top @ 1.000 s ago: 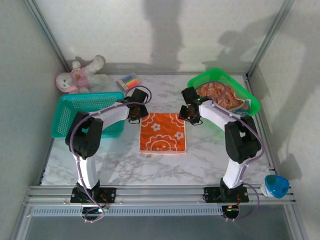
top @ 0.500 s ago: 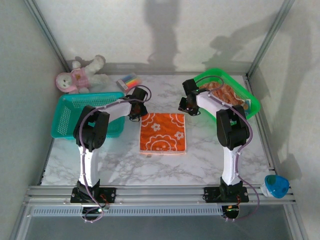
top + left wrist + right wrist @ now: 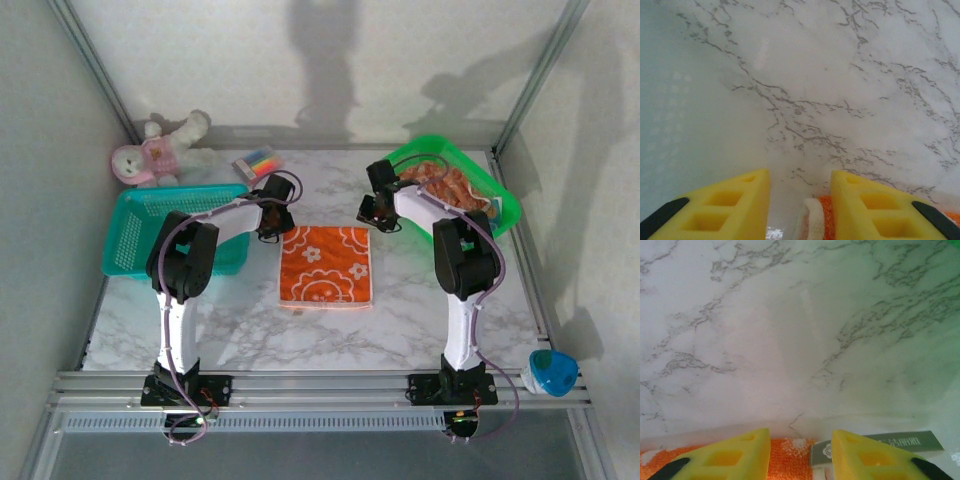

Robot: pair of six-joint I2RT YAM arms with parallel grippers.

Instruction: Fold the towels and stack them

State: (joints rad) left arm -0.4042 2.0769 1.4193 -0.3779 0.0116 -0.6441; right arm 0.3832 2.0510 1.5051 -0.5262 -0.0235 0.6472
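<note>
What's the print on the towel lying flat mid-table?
The orange towel carries white flower and swirl shapes; the top external view shows it best.

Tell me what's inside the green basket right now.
The green basket holds crumpled towels, peach with orange print, plus a bluish-white bit at its near side. The right arm covers its near-left part, so the count is unclear.

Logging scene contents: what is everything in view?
orange towel: 1, orange-white, flat, table centre
green basket: 1, green, far right
other towels: count unclear, peach-orange, in green basket
teal basket: 1, teal, left
plush toy: 1, pink-white, far left
marker pack: 1, multicoloured, beside toy
blue container: 1, blue, near right rail
table: 1, white marble
left hand: 1, yellow, open at towel's far left corner
right hand: 1, yellow, open at towel's far right corner
</note>
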